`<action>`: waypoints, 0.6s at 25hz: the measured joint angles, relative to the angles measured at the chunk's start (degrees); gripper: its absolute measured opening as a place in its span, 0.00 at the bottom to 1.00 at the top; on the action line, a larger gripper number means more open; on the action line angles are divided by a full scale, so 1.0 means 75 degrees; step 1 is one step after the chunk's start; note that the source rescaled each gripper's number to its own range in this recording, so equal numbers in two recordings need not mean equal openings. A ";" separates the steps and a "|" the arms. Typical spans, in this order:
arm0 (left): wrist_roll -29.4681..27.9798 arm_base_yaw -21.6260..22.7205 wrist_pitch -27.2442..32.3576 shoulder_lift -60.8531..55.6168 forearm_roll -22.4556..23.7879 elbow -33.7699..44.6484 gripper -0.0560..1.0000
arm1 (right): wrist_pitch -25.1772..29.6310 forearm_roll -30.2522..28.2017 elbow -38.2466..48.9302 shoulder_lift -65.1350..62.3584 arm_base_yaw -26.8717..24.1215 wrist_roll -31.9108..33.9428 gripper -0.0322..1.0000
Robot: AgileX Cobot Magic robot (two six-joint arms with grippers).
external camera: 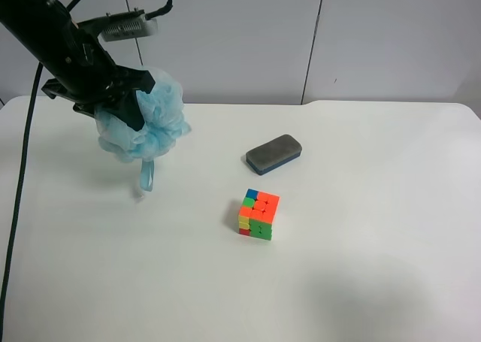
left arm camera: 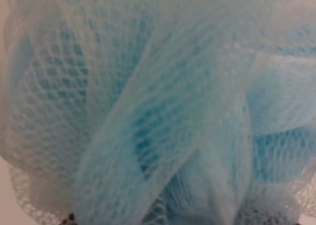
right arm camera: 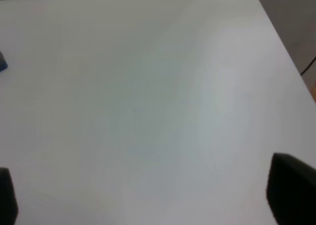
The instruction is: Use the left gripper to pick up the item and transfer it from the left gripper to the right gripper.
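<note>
The item (external camera: pixel 161 116), a fluffy light-blue mesh pouf, hangs above the table at the exterior high view's left, its short tail (external camera: pixel 146 175) dangling toward the tabletop. My left gripper (external camera: pixel 124 107), black with a silver-white block on its arm, is shut on the item from the far-left side. In the left wrist view blue mesh (left arm camera: pixel 158 101) fills the whole picture and hides the jaws. My right gripper (right arm camera: pixel 148 200) does not show in the exterior high view. In the right wrist view its two dark fingertips (right arm camera: pixel 291 190) stand wide apart, open over bare white table with nothing between them.
A grey-and-blue eraser block (external camera: pixel 274 153) lies near the middle of the white table (external camera: pixel 361 282). A multicoloured puzzle cube (external camera: pixel 258 214) sits just in front of it. A black cable (external camera: pixel 19 207) trails down the left edge. The table's far edge meets a white wall.
</note>
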 joint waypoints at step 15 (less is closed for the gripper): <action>0.0790 -0.1994 -0.0105 -0.1182 0.0007 0.0000 0.10 | 0.0000 0.0000 0.0000 0.0000 0.0000 0.0000 1.00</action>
